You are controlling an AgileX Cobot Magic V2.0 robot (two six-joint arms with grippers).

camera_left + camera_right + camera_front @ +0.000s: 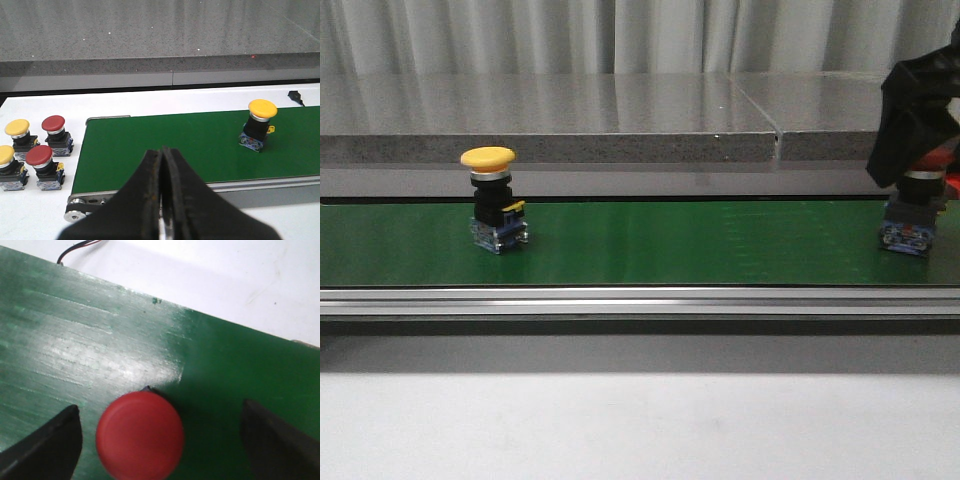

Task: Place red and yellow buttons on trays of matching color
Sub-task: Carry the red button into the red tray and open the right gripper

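A yellow button [488, 200] stands upright on the green belt [670, 245], left of the middle; it also shows in the left wrist view [260, 125]. At the belt's far right stands a red button [910, 215]. My right gripper [160, 412] is open right above it. The red cap [140, 435] sits between the two fingers, touching neither and nearer one of them. My left gripper [161, 150] is shut and empty, hanging over the near side of the belt, well away from the yellow button. Part of a red tray shows at the right edge, behind the red button.
Off the belt's end, on the white table, stand two yellow buttons [17, 131] and two red buttons [53, 127]. A grey stone ledge [620, 120] runs behind the belt and a metal rail [620, 300] along its front. A black cable [295, 95] lies at the far edge.
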